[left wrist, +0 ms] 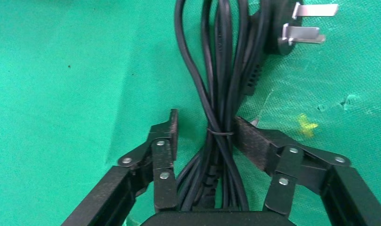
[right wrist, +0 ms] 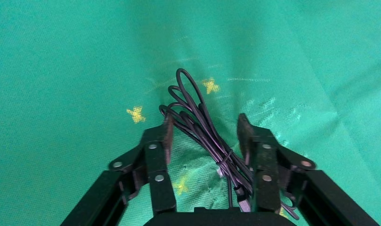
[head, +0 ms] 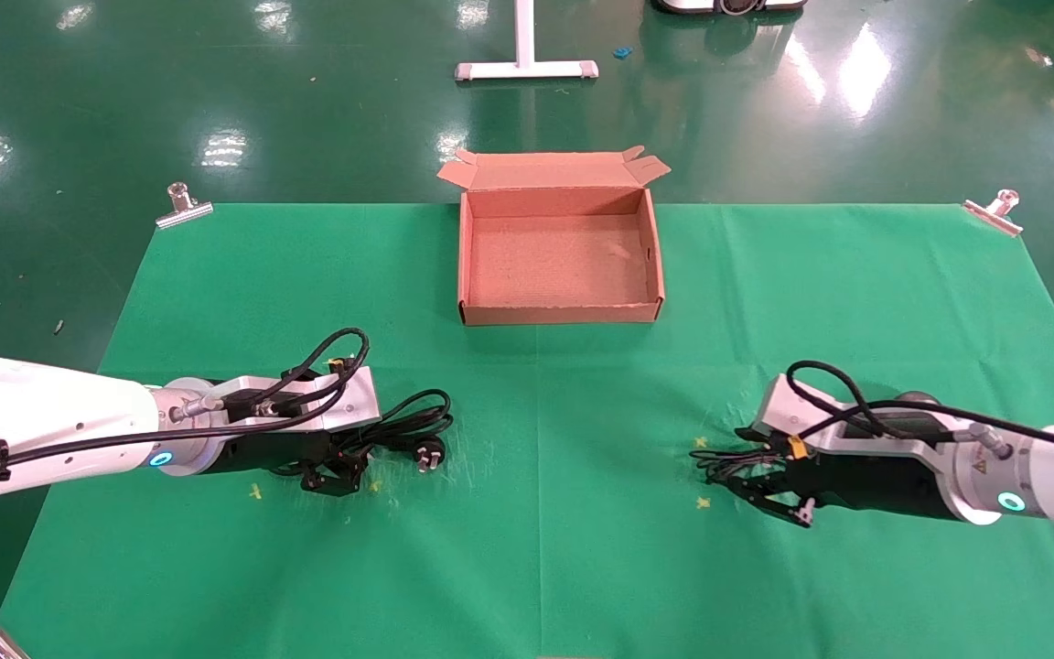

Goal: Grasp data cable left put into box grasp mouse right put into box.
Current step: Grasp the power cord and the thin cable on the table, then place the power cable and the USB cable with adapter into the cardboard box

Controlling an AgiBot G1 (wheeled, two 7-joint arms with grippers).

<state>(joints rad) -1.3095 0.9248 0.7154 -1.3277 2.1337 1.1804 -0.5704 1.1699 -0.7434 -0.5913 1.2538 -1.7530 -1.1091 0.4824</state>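
Observation:
The data cable (head: 408, 421) is a thick black tied coil lying on the green cloth at the left, its pronged plug (left wrist: 292, 33) at the end. My left gripper (left wrist: 206, 120) is down over the coil (left wrist: 216, 94), open, with one finger against the bundle and the other a little apart. At the right, my right gripper (right wrist: 206, 120) stands open astride the mouse's thin tied cord (right wrist: 198, 117). The mouse body itself is hidden under the right hand. The brown cardboard box (head: 559, 313) sits open at the back centre with nothing in it.
Metal clips (head: 184, 206) (head: 994, 212) pin the cloth's far corners. Small yellow crosses (right wrist: 136, 113) mark the cloth near both grippers. A white stand base (head: 527, 69) is on the floor beyond the box.

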